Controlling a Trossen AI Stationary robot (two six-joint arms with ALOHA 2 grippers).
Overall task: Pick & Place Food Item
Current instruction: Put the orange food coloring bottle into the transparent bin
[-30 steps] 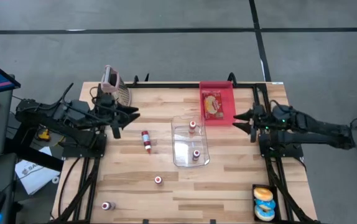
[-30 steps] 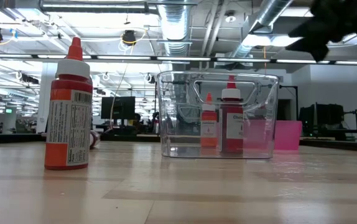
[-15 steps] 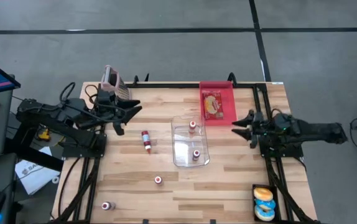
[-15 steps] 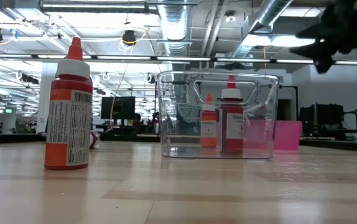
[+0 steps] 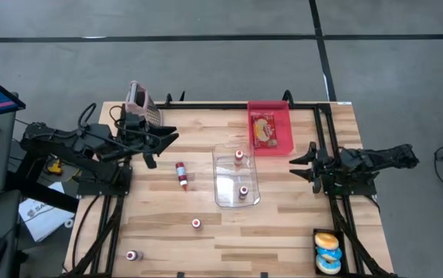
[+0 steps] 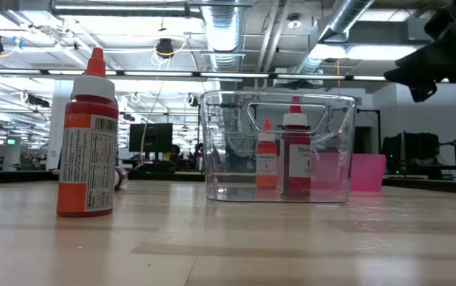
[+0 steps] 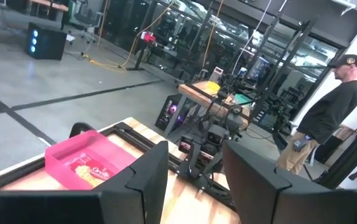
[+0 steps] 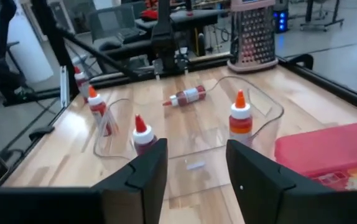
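- Hovering over the table's left edge, the left gripper (image 5: 158, 144) has its jaws parted, holding nothing.
- Clear bin (image 5: 235, 176) mid-table holds two bottles; the snack packet (image 5: 264, 130), seemingly chips, lies in the pink tray (image 5: 271, 111).
- Right gripper (image 5: 302, 164), jaws apart and empty, hangs near the tray.

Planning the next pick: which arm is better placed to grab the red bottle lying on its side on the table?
Left. Its gripper hangs next to the lying red bottle; the right gripper sits across the clear plastic bin.
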